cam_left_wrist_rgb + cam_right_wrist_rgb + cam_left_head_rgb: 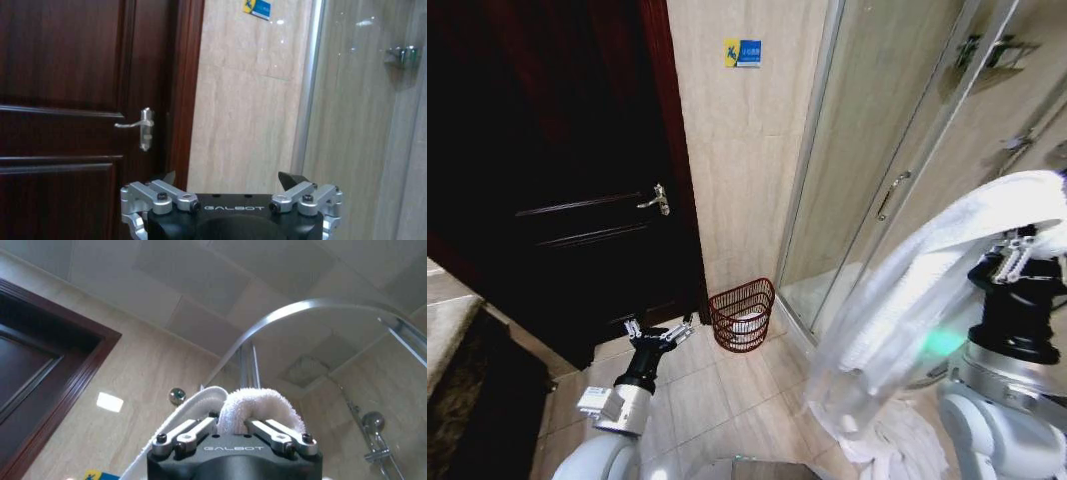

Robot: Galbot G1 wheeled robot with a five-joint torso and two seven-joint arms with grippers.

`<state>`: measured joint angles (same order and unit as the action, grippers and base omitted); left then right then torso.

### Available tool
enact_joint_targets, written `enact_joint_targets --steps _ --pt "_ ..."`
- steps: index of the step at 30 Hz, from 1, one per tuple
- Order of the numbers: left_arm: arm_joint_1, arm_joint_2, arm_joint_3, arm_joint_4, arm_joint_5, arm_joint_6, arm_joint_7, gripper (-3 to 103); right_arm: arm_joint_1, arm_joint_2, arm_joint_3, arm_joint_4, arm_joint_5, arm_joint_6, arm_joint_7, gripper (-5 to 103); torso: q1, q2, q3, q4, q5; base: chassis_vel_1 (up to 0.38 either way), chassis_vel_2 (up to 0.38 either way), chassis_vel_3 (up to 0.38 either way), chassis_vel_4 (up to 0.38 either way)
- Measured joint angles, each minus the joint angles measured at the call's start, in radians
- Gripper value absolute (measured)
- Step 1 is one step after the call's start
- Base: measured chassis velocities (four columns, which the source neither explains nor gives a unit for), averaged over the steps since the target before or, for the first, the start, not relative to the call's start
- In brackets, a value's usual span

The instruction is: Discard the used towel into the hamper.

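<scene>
My right gripper (1025, 246) is raised at my right side, fingers clamped on the white towel (927, 300), which drapes to the floor. My left gripper (659, 331) hangs low, fingers spread and empty. Farther off, the hamper (742, 314) stands on the floor tiles against the wall between the dark door (567, 200) and the shower enclosure (897, 150).
</scene>
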<state>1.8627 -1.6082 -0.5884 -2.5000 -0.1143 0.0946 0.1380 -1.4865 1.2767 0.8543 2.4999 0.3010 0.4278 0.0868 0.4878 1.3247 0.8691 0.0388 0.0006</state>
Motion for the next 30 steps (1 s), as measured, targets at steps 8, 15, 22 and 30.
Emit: enact_joint_targets --steps 8,15,22,30 --pt "0.000 0.000 0.000 0.000 0.000 0.000 0.000 100 0.030 -0.061 -0.005 -0.008 0.013 0.005 -0.015 4 0.000 0.000 0.000 0.0000 -0.0010 -0.025 -0.019 0.023 0.026" --pt "0.000 0.000 0.000 0.000 0.000 0.000 0.000 100 0.081 -0.099 -0.017 -0.030 0.040 -0.001 -0.018 4 0.000 0.000 0.000 0.0001 -0.0005 0.050 0.052 0.025 0.035" --pt "0.000 0.000 0.000 0.000 0.000 0.000 0.000 100 0.108 -0.126 -0.019 -0.042 0.071 -0.003 -0.021 4 0.000 0.000 0.000 0.0000 -0.0005 0.062 0.069 0.070 0.077" --pt "0.000 0.000 0.000 0.000 0.000 0.000 0.000 100 0.160 -0.163 -0.024 -0.070 0.101 -0.006 -0.029 4 0.000 0.000 0.000 0.0002 -0.0006 0.052 0.049 0.048 0.051"
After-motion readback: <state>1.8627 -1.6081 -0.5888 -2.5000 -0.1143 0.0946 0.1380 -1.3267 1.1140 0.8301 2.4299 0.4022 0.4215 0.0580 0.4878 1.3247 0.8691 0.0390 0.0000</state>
